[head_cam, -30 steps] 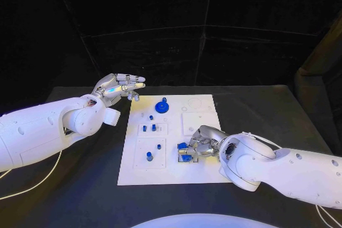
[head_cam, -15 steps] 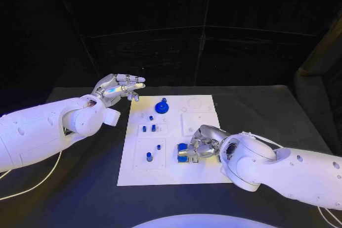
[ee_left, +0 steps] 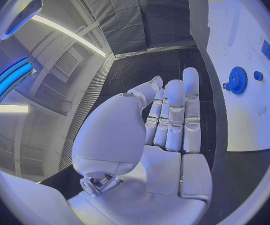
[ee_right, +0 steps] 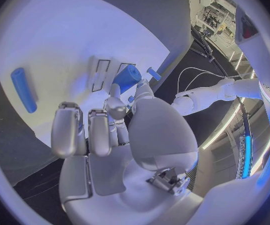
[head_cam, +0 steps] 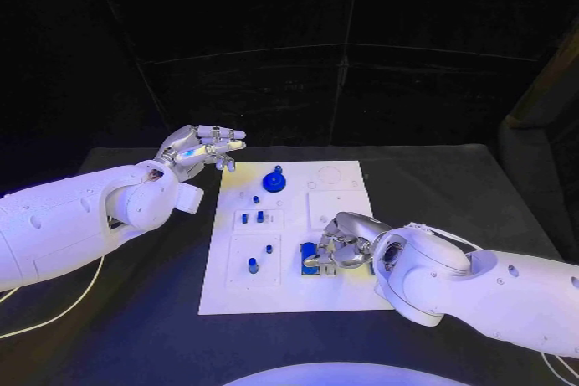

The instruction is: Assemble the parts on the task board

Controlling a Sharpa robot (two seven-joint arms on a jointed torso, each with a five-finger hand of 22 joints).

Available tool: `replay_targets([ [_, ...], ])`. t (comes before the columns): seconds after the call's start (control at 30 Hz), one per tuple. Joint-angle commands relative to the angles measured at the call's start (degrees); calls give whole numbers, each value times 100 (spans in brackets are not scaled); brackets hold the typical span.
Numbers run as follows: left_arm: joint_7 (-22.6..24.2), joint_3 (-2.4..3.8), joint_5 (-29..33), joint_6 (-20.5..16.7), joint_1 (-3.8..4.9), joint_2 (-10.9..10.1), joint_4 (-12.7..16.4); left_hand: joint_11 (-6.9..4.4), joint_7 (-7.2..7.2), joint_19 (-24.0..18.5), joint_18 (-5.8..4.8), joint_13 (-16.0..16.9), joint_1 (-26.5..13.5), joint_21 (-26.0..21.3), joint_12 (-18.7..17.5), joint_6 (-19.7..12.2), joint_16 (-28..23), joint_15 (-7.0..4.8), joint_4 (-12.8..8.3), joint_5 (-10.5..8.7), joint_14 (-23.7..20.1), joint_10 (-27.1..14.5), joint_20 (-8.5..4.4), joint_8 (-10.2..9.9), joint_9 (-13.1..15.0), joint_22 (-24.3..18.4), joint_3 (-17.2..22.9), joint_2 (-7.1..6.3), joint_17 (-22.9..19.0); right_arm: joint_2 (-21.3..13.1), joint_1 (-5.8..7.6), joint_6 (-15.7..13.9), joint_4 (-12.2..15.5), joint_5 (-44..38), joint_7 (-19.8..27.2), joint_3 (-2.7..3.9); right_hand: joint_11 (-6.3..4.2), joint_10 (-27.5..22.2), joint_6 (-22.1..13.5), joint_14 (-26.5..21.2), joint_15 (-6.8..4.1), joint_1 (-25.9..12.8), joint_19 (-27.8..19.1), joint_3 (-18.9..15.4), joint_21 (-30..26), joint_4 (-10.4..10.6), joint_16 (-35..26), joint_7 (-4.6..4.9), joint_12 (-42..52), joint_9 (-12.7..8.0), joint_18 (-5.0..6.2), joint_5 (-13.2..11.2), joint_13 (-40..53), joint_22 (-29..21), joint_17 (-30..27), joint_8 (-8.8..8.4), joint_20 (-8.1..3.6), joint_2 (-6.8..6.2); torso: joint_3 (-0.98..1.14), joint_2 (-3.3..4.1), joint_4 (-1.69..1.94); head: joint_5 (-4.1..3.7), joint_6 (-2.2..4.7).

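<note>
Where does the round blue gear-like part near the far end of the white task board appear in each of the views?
Head view: the round blue gear-like part stands near the white task board's far end, close to the left hand.
Left wrist view: the gear lies to the right of the fingers.
Right wrist view: I cannot pick it out.
Shared landmark: the board.

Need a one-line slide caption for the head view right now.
Right hand works at blue parts on the task board's near right side; left hand hovers empty off its far left corner.
</note>
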Motion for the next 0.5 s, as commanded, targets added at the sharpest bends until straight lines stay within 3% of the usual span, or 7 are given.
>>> replay_targets([
  [0.03, 50, 2, 19, 62, 7, 11, -1, -5, 1, 15, 28, -9, -60, -35, 18, -20, 32, 22, -16, 25, -32, -40, 8, 34, -7, -9, -16, -16, -4, 21, -6, -8, -57, -254, -64, -14, 1, 53, 57, 313, -45, 65, 19, -6, 25, -24, 20, -2, 39, 15, -103, -2, 24, 14, 16, 48, -40, 65, -4, 1, 3, -19, 7],
  [0.23, 38, -2, 19, 68, 7, 10, -1, -5, 1, 15, 28, -9, -60, -35, 18, -20, 32, 22, -16, 25, -32, -40, 8, 34, -7, -9, -16, -16, -4, 51, -6, 100, -119, -234, -51, -14, -2, 76, 61, 316, -46, 81, 23, -22, 31, -35, 26, -6, 76, 27, -105, -3, 63, 26, 32, 59, -41, 91, -6, 4, 6, -13, 2],
  [0.5, 33, -5, 19, 69, 7, -5, 5, -5, 1, 15, 28, -9, -60, -35, 18, -20, 32, 22, -16, 25, -32, -40, 8, 34, -7, -9, -16, -16, -4, 31, -6, 248, -98, -93, 115, -14, 7, 51, 11, 310, -42, 129, 9, -143, 16, -106, 11, 5, 33, 51, -101, -23, 41, 4, 13, 59, -40, 10, -2, 5, 1, -1, -9],
])
